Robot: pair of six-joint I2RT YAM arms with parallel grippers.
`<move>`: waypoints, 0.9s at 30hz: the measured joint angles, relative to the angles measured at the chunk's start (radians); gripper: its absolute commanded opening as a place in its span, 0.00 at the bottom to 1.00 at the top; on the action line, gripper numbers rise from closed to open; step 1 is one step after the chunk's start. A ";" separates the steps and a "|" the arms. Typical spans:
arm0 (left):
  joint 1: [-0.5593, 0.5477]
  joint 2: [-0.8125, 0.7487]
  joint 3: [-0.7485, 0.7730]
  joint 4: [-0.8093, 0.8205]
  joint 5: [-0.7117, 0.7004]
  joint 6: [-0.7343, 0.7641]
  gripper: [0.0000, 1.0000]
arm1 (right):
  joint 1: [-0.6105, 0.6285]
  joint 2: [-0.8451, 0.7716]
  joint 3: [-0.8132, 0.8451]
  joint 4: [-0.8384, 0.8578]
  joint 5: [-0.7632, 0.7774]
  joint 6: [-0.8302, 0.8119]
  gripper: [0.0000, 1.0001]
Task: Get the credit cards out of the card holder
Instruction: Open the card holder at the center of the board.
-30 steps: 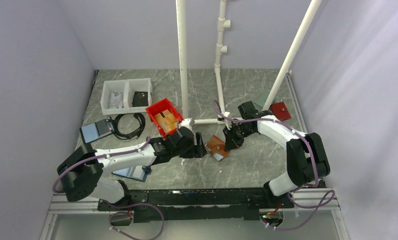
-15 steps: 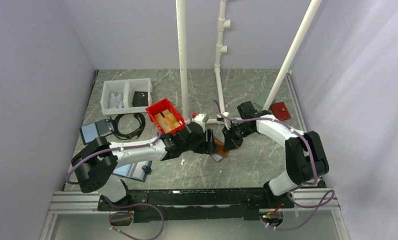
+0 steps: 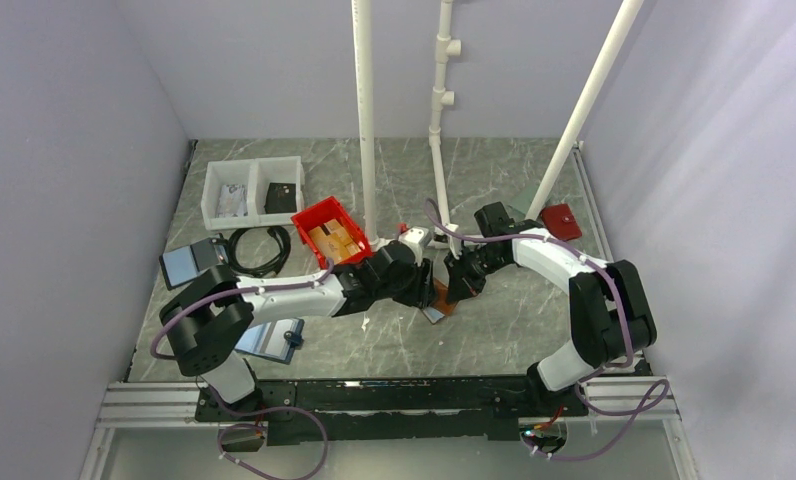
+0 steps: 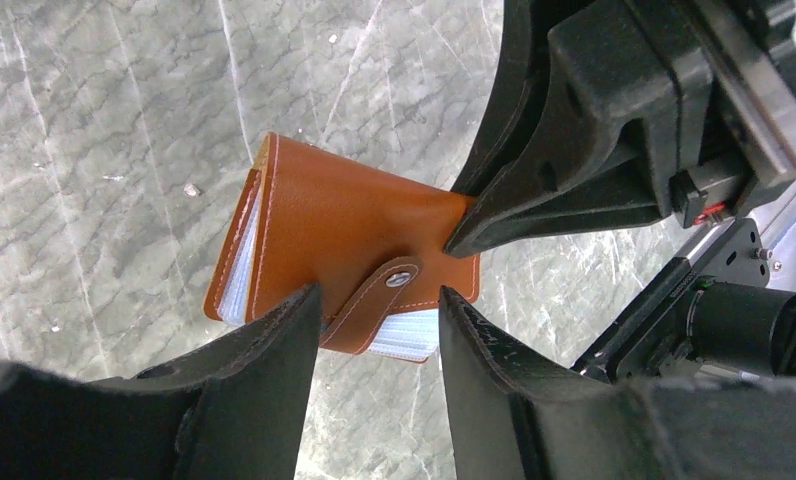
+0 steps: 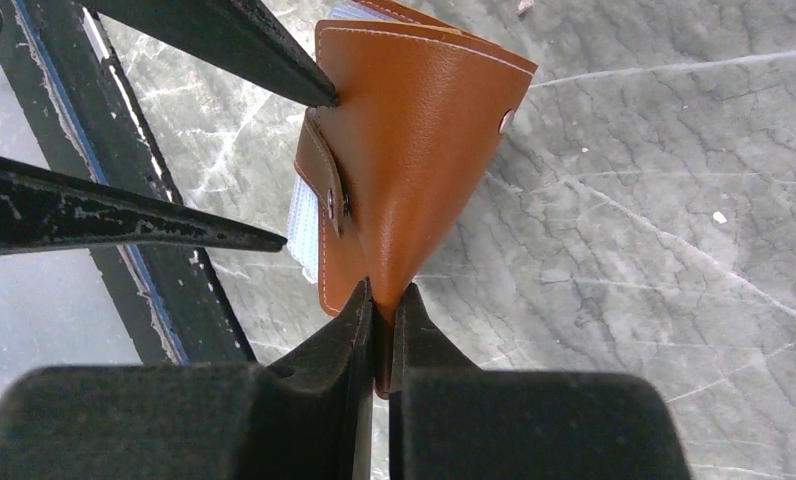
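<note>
My right hand pinches one corner of the card holder; my left hand, half-open and empty, straddles its snap strap. A hard tug could break that pinch.

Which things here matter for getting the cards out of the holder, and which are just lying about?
For the job: card holder, right gripper clamped on its corner, left gripper open at its strap.
Lying about: red bin, white tray, black cable, blue folders, red pouch.
</note>
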 measured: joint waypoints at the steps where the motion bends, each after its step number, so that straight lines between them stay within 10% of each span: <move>1: -0.001 0.005 0.007 -0.003 -0.001 -0.001 0.52 | 0.000 0.001 0.000 0.000 0.000 0.000 0.01; 27: -0.093 0.173 0.249 -0.312 -0.276 -0.107 0.43 | -0.006 0.078 0.012 -0.002 -0.069 0.063 0.00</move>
